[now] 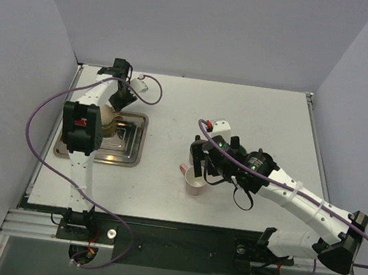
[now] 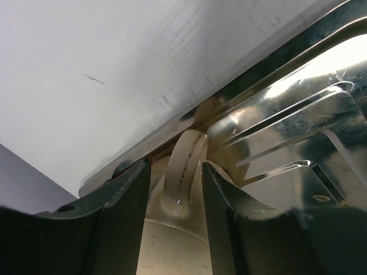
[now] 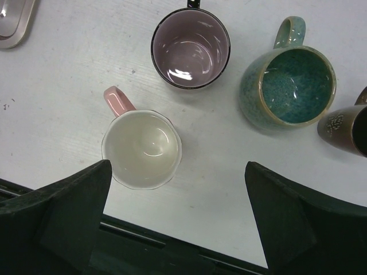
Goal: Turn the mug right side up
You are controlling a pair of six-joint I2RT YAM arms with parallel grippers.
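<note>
The mug (image 2: pixel 172 246) was found in the tray (image 2: pixel 298 114), its handle straddled, whether yet pinched could not be told, by the left gripper (image 2: pixel 176 175), the right gripper (image 3: pixel 178 195) spread idle; firm closure, then lifting and inversion, were judged due.

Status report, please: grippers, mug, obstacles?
Left gripper astride handle of cream mug in tray, grip unconfirmed. Right gripper open over upright pink-handled mug. No obstacle seen.

Cream mug (image 2: pixel 184 166) rests in the metal tray (image 2: pixel 287 120).
</note>
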